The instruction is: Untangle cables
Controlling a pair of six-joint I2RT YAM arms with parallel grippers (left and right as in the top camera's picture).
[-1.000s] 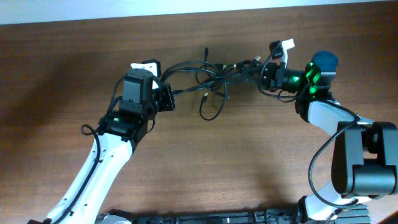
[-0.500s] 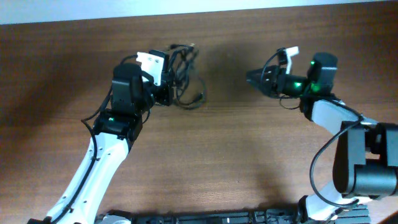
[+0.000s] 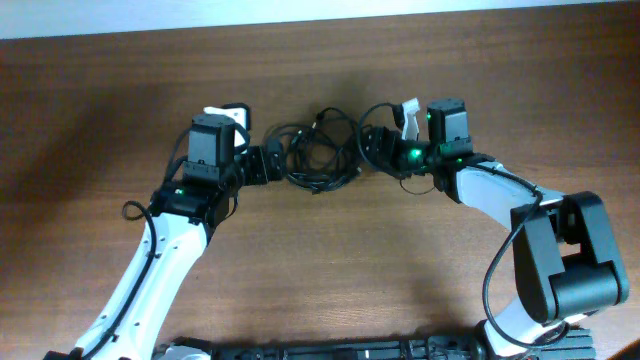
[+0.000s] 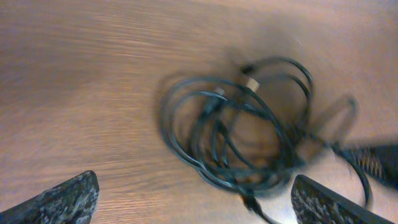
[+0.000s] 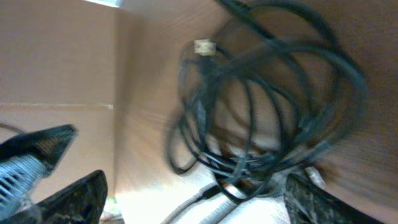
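Cables [image 3: 318,162] clumped on table [image 3: 350,270], between left and right jaws, both spread wide

The place looked like a robotics lab or test bench. Two white-and-black robot arms, the left arm [image 3: 160,250] and the right arm [image 3: 500,195], reached in from the near side over a brown wood-grain worktop [image 3: 330,270]. A black rail [image 3: 330,350] ran along the near edge between their bases. Green status lights [image 3: 412,155] glowed at the right arm's wrist. Thin black cables [image 3: 320,160] lay in a clump at the far middle, between the two arms. A pale strip [image 3: 300,15] bordered the worktop's far edge; whether it was wall or floor could not be told. The right wrist view showed a plain tan surface [image 5: 56,62] with a seam, too blurred to name.
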